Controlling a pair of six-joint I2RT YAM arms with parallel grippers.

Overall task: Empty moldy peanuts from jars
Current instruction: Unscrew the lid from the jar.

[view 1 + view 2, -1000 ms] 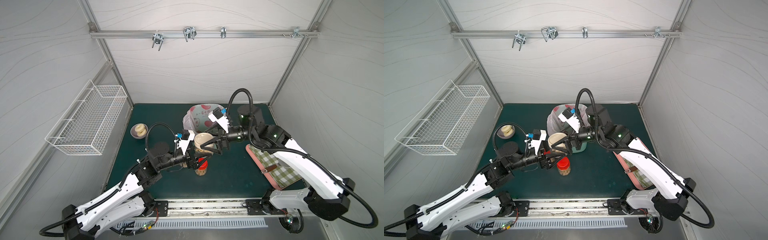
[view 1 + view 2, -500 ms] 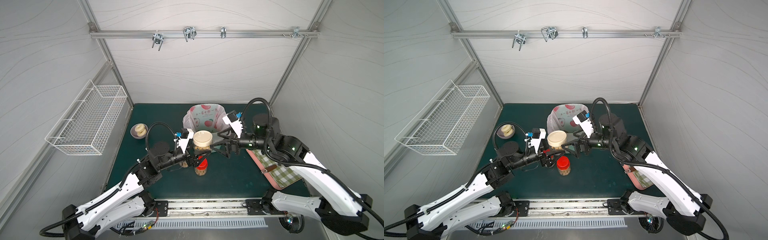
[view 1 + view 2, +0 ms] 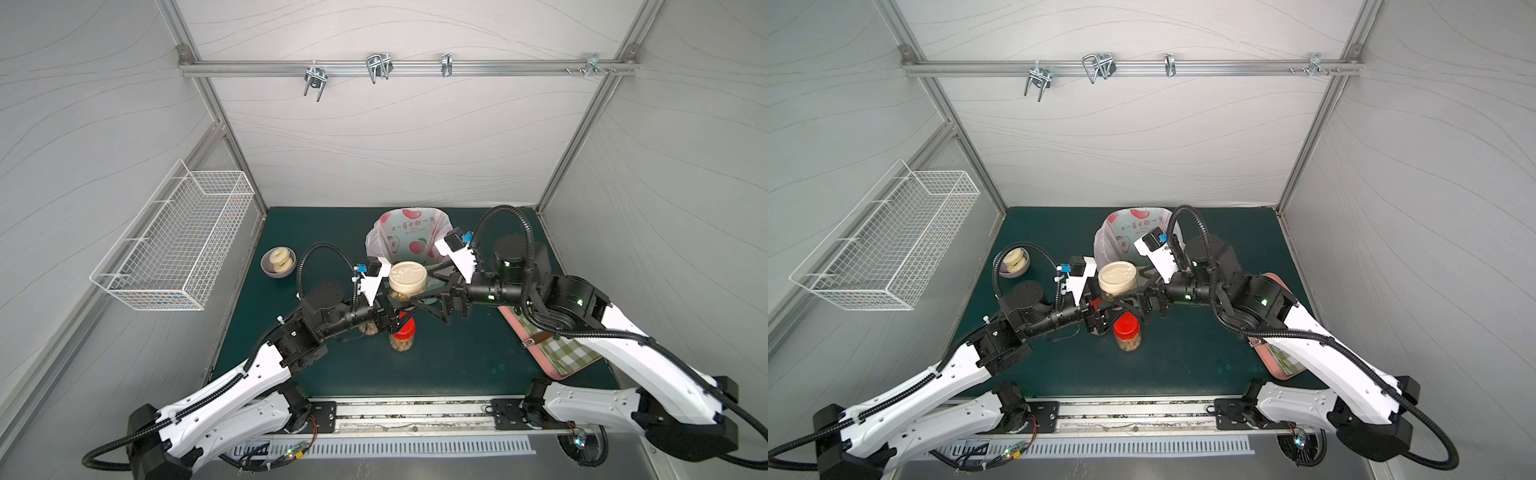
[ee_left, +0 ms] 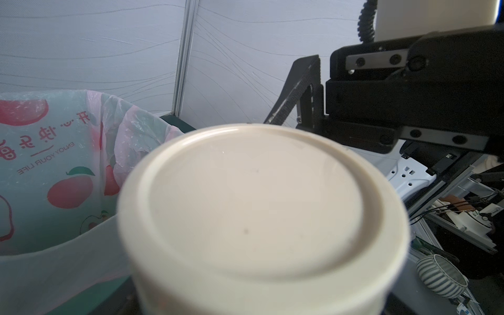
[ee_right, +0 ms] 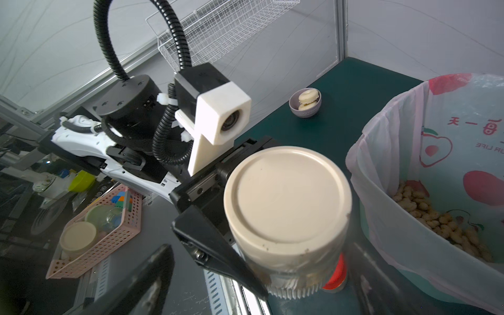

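Left gripper (image 3: 397,306) is clamped on the glass wall of the squat jar (image 3: 402,294) and holds it upright, off the worktop (image 3: 457,361). The beige lid (image 3: 408,276) is screwed on, and moldy peanuts show through the glass under it. The right wrist view shows one black finger (image 5: 218,245) of this gripper pressed against the jar's side below the lid.

From the other side the right gripper (image 3: 424,291) faces it with its jaws spread wide and gripping nothing. The raised jar sits between its two fingers, though I cannot tell whether either one touches it.

Below and just in front of the held jar, a red-lidded jar (image 3: 402,332) stands upright near the middle of the worktop, capped and full of nuts. Something that looks like another jar of nuts (image 3: 369,329) peeks out beneath the left gripper, mostly hidden.

Just behind the raised jar, at the middle of the worktop's back edge, stands the bin (image 3: 409,232) lined with a pink fruit-print bag. A heap of peanuts (image 5: 425,215) lies in its bottom. A small bowl (image 3: 278,262) with two ring pastries sits near the left edge towards the back. A pink tray (image 3: 552,353) with a green check cloth lies along the right edge, partly under the right arm.
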